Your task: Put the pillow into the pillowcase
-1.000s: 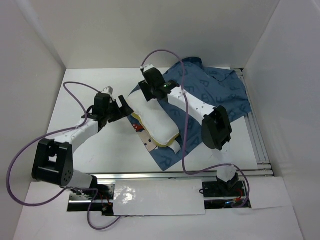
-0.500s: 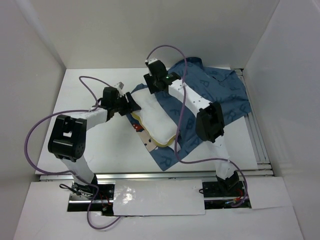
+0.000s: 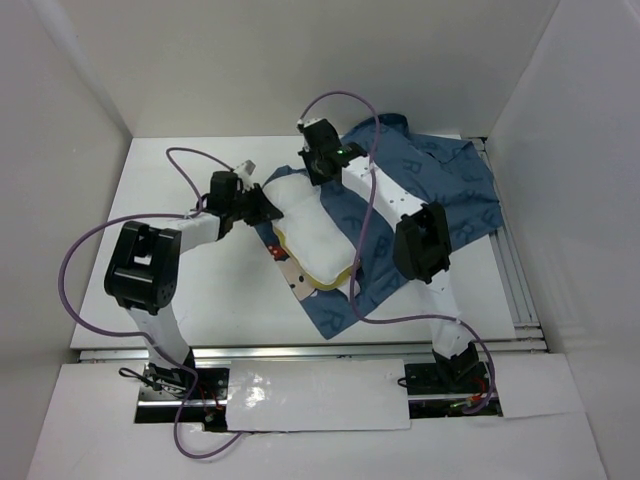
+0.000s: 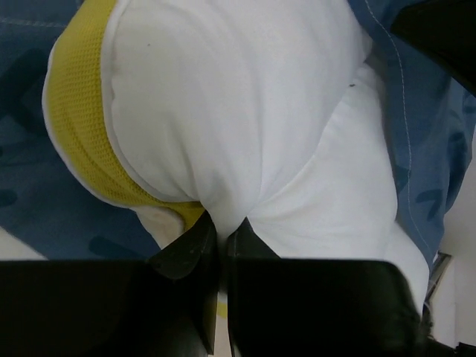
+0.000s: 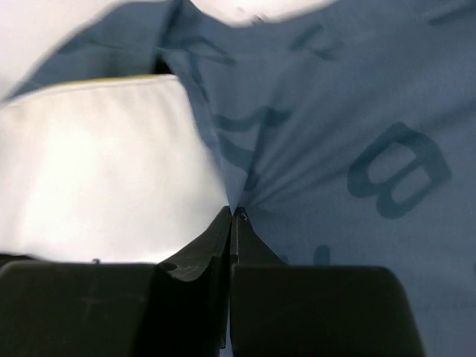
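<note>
Our left gripper (image 4: pixel 223 223) was closed to a thin slit on a fold of the pillow (image 4: pixel 245 111). Its black fingers pinched the white fabric just beside the yellow mesh edge, and the cushion bulged on either side of the tips. We saw the right gripper (image 5: pixel 232 212) fully shut on the pillowcase (image 5: pixel 342 149), with the blue cloth puckering in creases away from its tips, right against the pillow's white side.

From the top camera we found the pillow lying diagonally near the middle of the table (image 3: pixel 190 290), its white face uncovered and its yellow edge turned toward the arms. It rested on the pillowcase, which spread out beneath it and away toward the far right corner. The left gripper held the pillow's far left end, and the right gripper held the cloth at the pillow's far end.
</note>
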Controlling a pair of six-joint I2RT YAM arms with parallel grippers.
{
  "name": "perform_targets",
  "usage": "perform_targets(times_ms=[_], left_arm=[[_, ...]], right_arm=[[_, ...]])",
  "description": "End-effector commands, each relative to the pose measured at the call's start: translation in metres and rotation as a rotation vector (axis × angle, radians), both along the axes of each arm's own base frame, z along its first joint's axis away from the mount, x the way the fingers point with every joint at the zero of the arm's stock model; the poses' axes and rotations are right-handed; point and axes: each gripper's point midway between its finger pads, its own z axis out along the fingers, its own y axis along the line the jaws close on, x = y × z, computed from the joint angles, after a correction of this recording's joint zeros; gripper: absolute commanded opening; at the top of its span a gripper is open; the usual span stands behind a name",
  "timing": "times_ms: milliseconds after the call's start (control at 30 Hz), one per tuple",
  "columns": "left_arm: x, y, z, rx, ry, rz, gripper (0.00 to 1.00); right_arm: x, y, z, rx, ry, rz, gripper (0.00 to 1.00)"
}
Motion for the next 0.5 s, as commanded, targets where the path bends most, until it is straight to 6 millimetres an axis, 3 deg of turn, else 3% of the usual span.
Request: perform_targets(times_ms=[0,67,100,133,267,333,467], left_arm=[[0.005,-0.03,0.017,-0.019,-0.169,-0.122,0.0],[0.007,-0.042,0.036,-0.066,-0.283,-0.176,0.0],[0.009,-0.044,0.044,-0.076,-0.319,-0.185,0.0],[0.01,-0.046,0.044,-0.083,-0.332,-0.195,0.0],[0.015,-0.048,0.063,-0.085,-0.419,-0.214,0.0],[0.02,-0.043,0.078,-0.036,-0.49,-0.202,0.0],[0.022,-0.036,0.085,0.024,-0.523,-0.187,0.0]], right_arm=[[-0.027,0.047,0.086,0.184,-0.095,0.172,0.0],[-0.048,0.077,0.11,0.259,-0.092,0.3,0.0],[-0.051,0.083,0.106,0.272,-0.072,0.327,0.0],[-0.063,0.094,0.117,0.299,-0.066,0.376,0.0],[-0.106,0.134,0.106,0.398,0.064,0.551,0.0],[-0.131,0.143,0.102,0.449,0.159,0.616,0.0],[-0.145,0.142,0.107,0.497,0.194,0.623,0.0]])
